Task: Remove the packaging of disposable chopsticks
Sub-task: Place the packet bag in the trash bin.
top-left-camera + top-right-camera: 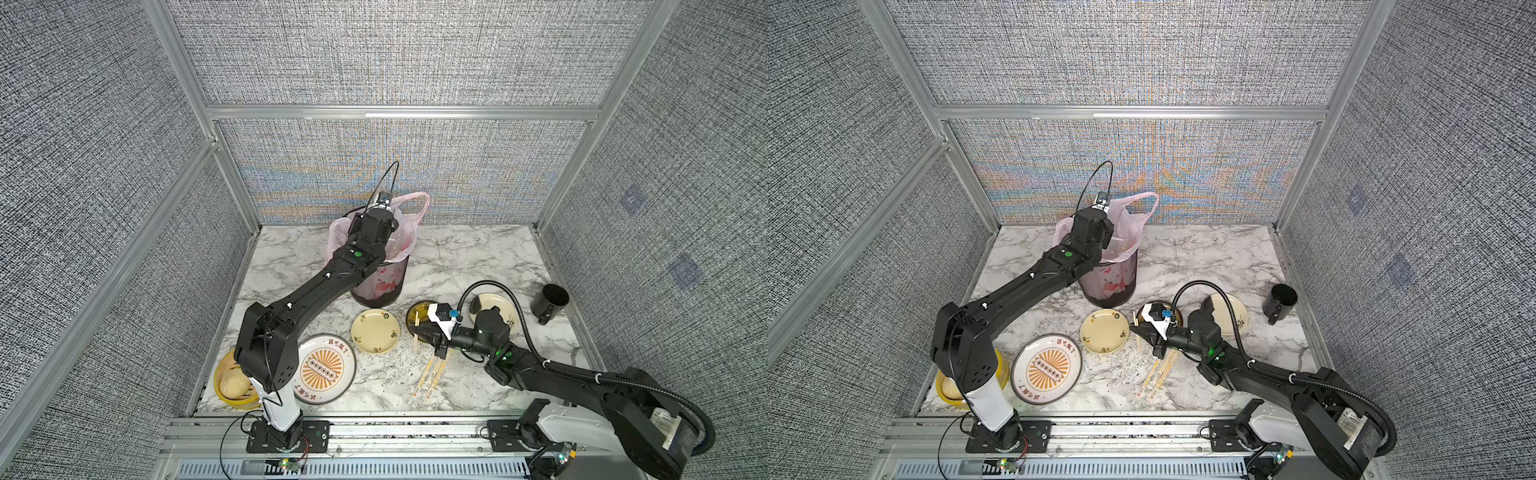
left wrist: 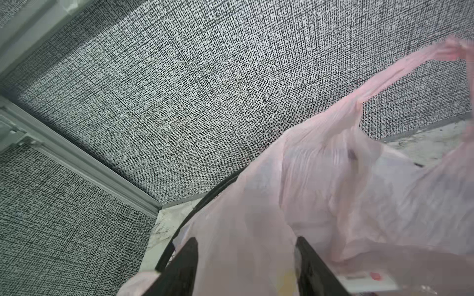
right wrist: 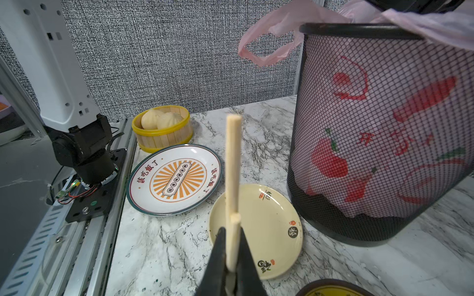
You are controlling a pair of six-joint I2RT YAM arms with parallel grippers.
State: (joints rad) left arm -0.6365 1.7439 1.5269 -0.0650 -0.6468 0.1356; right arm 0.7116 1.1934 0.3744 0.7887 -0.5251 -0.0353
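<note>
In both top views, the left arm (image 1: 316, 286) reaches over a black mesh bin (image 1: 376, 291) lined with a pink bag (image 1: 409, 216), and its tip is hidden there. The right gripper (image 1: 420, 331) hovers beside a dark plate (image 1: 422, 308), holding bare disposable chopsticks (image 1: 416, 320). More pairs, in their packaging (image 1: 428, 380), lie fanned on the marble table (image 1: 478, 257) just below the right wrist.

In the left wrist view, the left gripper (image 2: 246, 269) has its jaws apart over the bag's mouth, with nothing between them. A pale strip with a red mark (image 2: 364, 278) lies inside the bag. It is probably a dropped sleeve.

In the right wrist view, the jaws are clamped on the lower part of two pale sticks, which stand up above a small cream plate (image 3: 269, 230). A larger plate (image 3: 174, 179) has an orange sunburst and reads 該吃飯了 on each side. The bag's red print cannot be read through the mesh.

The sleeves look thin, light and slippery. They are likely best pinched at an end, clear of the sticks. The sticks look stiff and light, and they may slide in a loose grip.
</note>
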